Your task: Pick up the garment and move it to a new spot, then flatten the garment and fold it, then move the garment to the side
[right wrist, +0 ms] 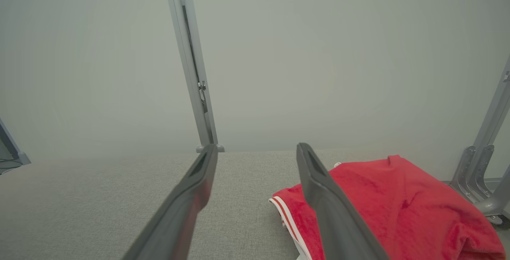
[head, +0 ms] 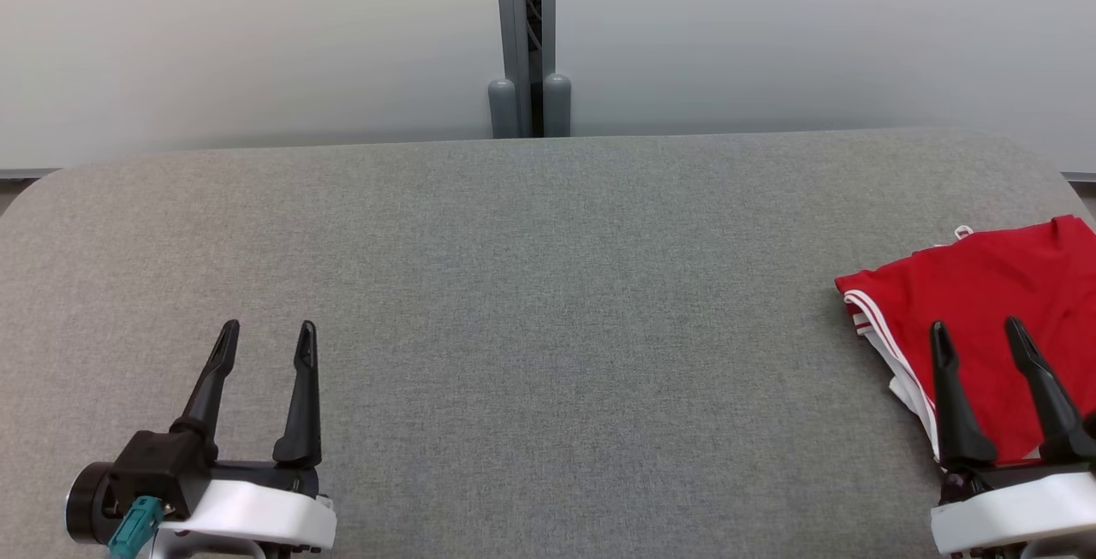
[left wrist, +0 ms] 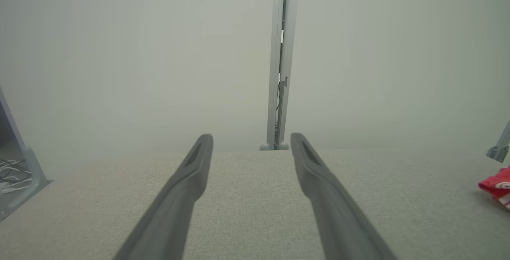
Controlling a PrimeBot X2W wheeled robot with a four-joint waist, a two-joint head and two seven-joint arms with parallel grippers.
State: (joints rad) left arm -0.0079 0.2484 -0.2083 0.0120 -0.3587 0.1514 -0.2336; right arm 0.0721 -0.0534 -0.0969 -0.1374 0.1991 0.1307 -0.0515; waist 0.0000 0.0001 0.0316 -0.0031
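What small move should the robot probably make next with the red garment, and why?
Probably none: the red garment already lies folded at the side. The right gripper's fingers stand open at the cloth, holding nothing, while the open left gripper sits far across the table.

The garment (head: 985,285) lies at the right end of the tabletop (head: 548,285), right end effector (head: 977,326) near it, left end effector (head: 268,328) far off left.
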